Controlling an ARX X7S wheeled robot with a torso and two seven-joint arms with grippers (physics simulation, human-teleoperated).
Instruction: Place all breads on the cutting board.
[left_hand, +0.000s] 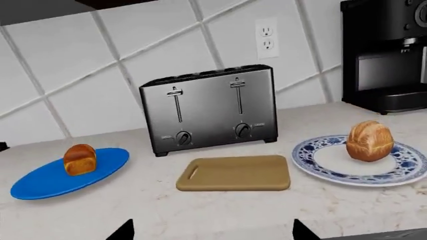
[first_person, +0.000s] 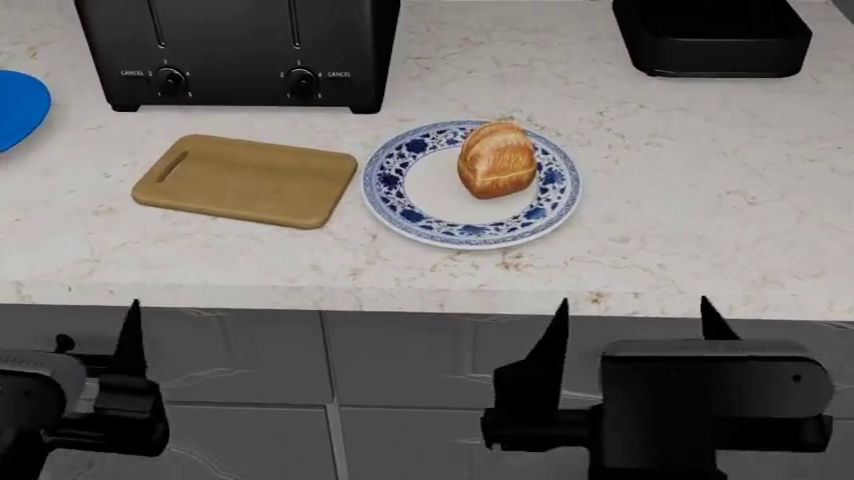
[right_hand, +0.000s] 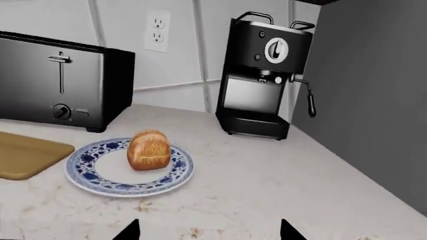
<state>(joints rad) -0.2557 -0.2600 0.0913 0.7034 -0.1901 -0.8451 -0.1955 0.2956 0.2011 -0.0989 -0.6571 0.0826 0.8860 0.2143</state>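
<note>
Two breads on plates, board bare in front of the toaster.

I see my left pincer (first_person: 131, 335) and right pincer (first_person: 630, 335) both wide open, holding nothing, below the desk (first_person: 694, 200) edge. The cutting board (first_person: 247, 180) lies just in front of the toaster (first_person: 240, 50). One bread (first_person: 497, 158) sits on the patterned plate (first_person: 400, 195) right of the toaster; the other bread (left_hand: 80, 159) sits on the blue plate (left_hand: 40, 182) left of it.

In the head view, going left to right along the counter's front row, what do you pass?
blue plate → cutting board → patterned plate carrying a bread
</note>
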